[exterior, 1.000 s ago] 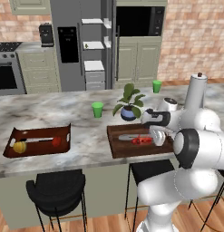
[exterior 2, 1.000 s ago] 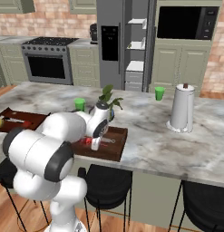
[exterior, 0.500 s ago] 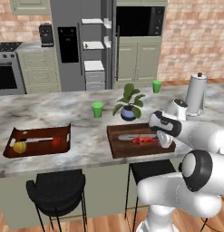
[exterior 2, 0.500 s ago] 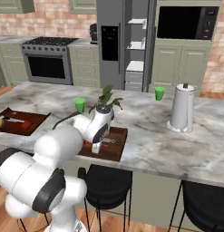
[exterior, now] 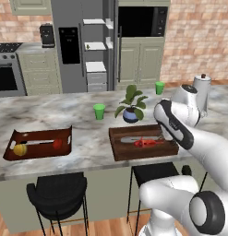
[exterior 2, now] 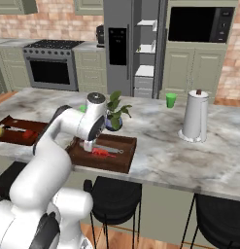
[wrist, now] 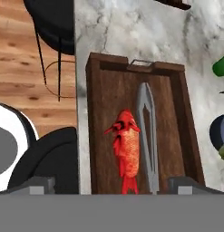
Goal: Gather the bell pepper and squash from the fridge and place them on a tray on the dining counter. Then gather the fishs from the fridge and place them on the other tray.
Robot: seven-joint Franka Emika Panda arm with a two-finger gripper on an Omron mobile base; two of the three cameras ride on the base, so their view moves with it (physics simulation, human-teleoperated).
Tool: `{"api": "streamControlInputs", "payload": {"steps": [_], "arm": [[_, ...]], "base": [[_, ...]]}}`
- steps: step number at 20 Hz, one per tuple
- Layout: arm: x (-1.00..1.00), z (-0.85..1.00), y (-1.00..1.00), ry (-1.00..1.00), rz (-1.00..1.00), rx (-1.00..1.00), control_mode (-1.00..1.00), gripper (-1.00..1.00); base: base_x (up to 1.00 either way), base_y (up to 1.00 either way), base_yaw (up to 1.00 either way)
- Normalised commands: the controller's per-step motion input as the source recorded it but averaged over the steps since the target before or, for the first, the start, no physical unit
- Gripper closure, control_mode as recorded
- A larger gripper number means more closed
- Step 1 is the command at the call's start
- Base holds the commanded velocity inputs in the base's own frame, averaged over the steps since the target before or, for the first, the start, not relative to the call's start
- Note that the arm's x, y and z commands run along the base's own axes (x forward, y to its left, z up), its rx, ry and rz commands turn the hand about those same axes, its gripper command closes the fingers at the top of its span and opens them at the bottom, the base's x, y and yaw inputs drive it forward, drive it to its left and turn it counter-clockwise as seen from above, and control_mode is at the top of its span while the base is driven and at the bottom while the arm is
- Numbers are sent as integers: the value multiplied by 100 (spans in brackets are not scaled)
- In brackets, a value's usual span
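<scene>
Where both lie, red fish (wrist: pixel 127 152), slender grey tongs (wrist: pixel 147 136), dark tray (wrist: pixel 97 118)

The long counter (exterior: pixel 78 115) has a smooth, polished grey-white veined marble top. The rectangular dark brown tray (wrist: pixel 104 131) shows matt wood grain. On it, the reddish-orange fish (wrist: pixel 127 152) looks rough and scaly, the slender silvery-grey tongs (wrist: pixel 147 131) smooth and metallic. The tall grey fridge (exterior: pixel 81 46) has a brushed-metal look, and the floor (wrist: pixel 22 59) is warm wood planking.
</scene>
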Motion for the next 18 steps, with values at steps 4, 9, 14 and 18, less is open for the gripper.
{"api": "streamControlInputs", "payload": {"steps": [4,9,14,18], "arm": [[-47,66,20,4,-63,20,-100,-100],[-47,14,0,0,-87,19,-100,-100],[-50,3,0,0,-87,20,-100,-100],[-95,15,1,-5,-65,36,-100,-100]], "base": [[0,0,0],[0,0,0],[0,0,0],[0,0,0]]}}
